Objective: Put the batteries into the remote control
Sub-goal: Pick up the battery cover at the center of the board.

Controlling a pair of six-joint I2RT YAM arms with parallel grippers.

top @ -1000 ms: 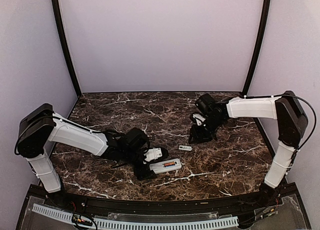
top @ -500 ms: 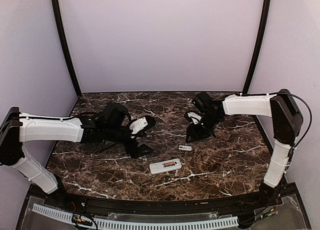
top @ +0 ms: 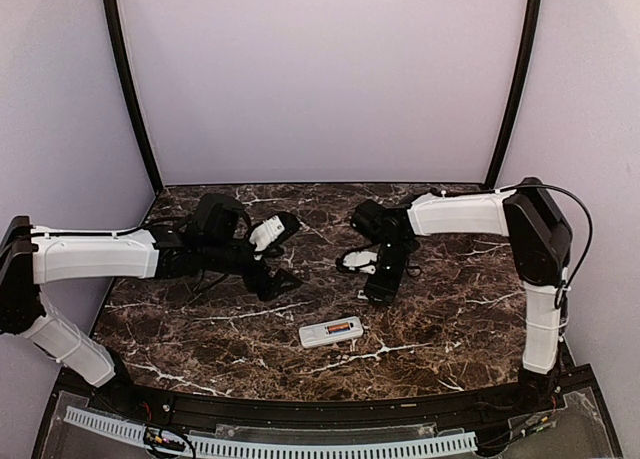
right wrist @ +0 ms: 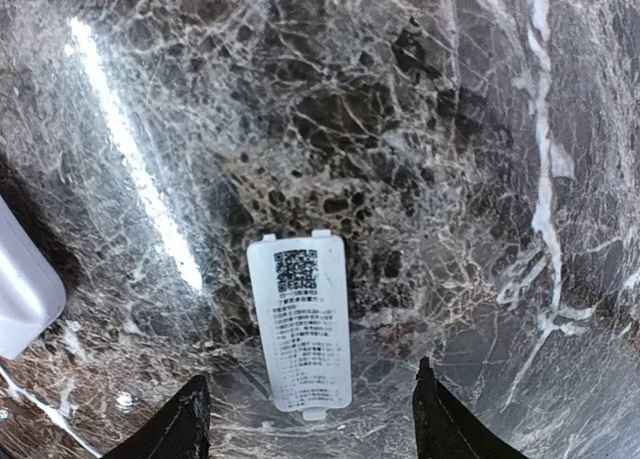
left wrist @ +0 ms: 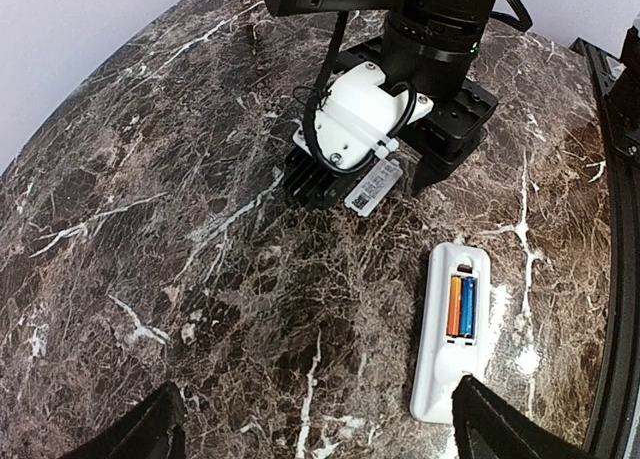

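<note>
The white remote control [top: 331, 331] lies back-up on the marble near the front, its compartment open. The orange battery [left wrist: 454, 306] and the blue battery [left wrist: 467, 307] sit side by side inside the remote [left wrist: 450, 344]. My left gripper [top: 288, 251] is open and empty, raised behind and left of the remote; it is also open in the left wrist view [left wrist: 320, 441]. My right gripper [top: 368, 277] is open and hangs over the small white cover piece [right wrist: 300, 324], which lies flat between its fingertips [right wrist: 190, 419]. The cover piece also shows under that gripper in the left wrist view [left wrist: 375, 187].
The dark marble table [top: 450, 319] has a black raised rim along its front edge [top: 300, 411]. Purple walls and two black corner posts [top: 130, 89] close in the back. The remote's corner [right wrist: 20, 279] lies just left of the right gripper.
My left gripper has left the remote and drawn back to the left and away. My right gripper has turned and come lower, over the cover piece. The remote has not moved.
</note>
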